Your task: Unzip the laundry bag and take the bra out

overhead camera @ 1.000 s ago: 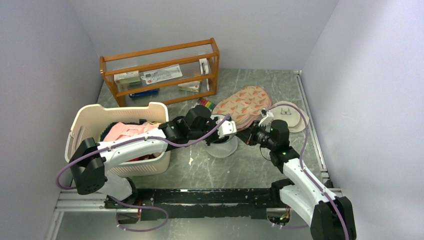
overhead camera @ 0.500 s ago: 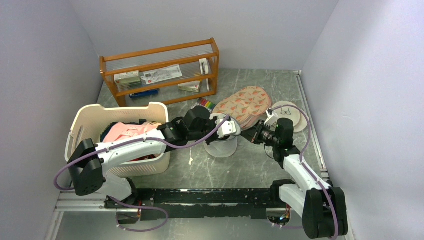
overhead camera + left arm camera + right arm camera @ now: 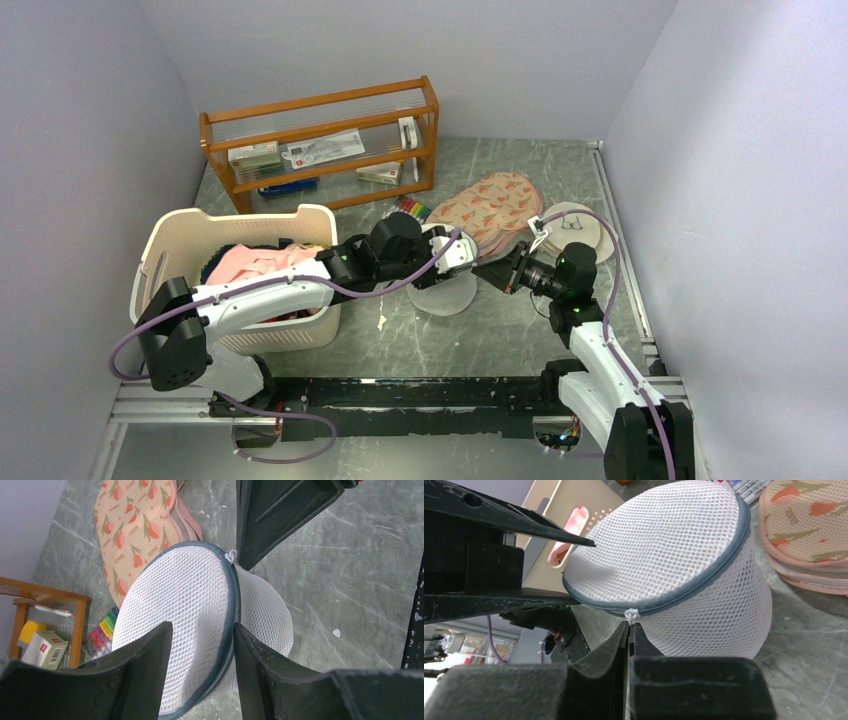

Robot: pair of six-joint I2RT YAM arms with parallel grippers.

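The laundry bag (image 3: 447, 294) is a round white mesh pouch with a grey zipper band (image 3: 684, 596), resting on the table between both arms. My left gripper (image 3: 202, 628) is open, its fingers straddling the bag's rim; the band lies against the right-hand finger (image 3: 260, 675). My right gripper (image 3: 629, 625) is shut on the small white zipper pull (image 3: 631, 613), coming in from the bag's right side (image 3: 490, 272). In the left wrist view that pull (image 3: 230, 556) sits at the tip of the right gripper's fingers (image 3: 280, 515). The zipper looks closed. The bra is hidden.
A cream laundry basket (image 3: 172, 250) holding a pink garment (image 3: 262, 262) stands left, under my left arm. Salmon patterned pads (image 3: 490, 208) and a cream disc (image 3: 588, 235) lie behind the bag. A wooden rack (image 3: 320, 145) and coloured markers (image 3: 411, 208) are at the back.
My left gripper has opened off the bag, and the bag has hardly moved. My right arm has risen a little, still pinching the pull.
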